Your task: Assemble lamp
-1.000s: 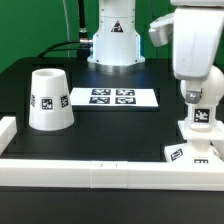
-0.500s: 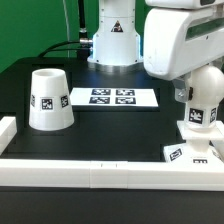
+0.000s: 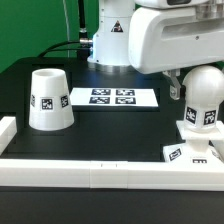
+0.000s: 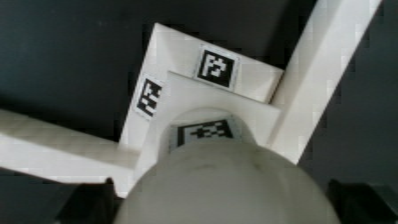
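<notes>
The rounded white bulb (image 3: 205, 100) stands upright on the low blocky base (image 3: 196, 150) at the exterior view's right, by the front rail. My gripper (image 3: 205, 90) comes down over the bulb and is shut on it, with one finger (image 3: 176, 88) showing at its left side; the arm's white body hides the rest. In the wrist view the bulb (image 4: 217, 185) fills the space between the two dark fingers (image 4: 80, 200), with the tagged base (image 4: 187, 85) beneath it. The cone shade (image 3: 48, 98) stands alone at the left, opening up.
The marker board (image 3: 110, 98) lies flat at mid table behind the shade. White border rails run along the front (image 3: 90, 172) and the left (image 3: 6, 130). In the wrist view two rails (image 4: 311, 70) meet in a corner by the base.
The wrist has turned over the bulb and the arm's body has swung toward the exterior view's left. The bulb's tag has shifted to the left, so the bulb has turned on the base.
</notes>
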`<state>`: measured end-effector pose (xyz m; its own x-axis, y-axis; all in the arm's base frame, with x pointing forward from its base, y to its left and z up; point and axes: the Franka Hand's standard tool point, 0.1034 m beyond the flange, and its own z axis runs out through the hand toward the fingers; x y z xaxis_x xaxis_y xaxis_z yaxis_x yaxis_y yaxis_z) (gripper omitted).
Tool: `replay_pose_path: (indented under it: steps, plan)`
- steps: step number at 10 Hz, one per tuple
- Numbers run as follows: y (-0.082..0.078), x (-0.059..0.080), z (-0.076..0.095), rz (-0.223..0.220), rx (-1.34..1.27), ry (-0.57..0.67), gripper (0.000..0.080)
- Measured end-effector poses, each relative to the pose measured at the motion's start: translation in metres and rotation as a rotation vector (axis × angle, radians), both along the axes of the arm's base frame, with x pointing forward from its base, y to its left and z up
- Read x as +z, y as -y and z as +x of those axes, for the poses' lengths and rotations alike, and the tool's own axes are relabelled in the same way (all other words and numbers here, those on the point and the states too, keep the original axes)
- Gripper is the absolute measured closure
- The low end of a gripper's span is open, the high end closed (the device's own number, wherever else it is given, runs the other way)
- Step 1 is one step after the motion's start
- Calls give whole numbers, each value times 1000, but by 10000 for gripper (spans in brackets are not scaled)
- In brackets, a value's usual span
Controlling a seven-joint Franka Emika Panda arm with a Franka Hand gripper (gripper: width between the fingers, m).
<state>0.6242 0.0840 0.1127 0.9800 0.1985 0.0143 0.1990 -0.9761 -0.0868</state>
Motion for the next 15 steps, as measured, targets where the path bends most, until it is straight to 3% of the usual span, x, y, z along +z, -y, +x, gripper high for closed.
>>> replay_pose_path:
  steps: [2,11,15]
  plan:
    - [0,0,3,31,-181,-1,223]
    - [-10,0,0,38,-862,-69,223]
    - [-15,0,1,85,-1300,-105,223]
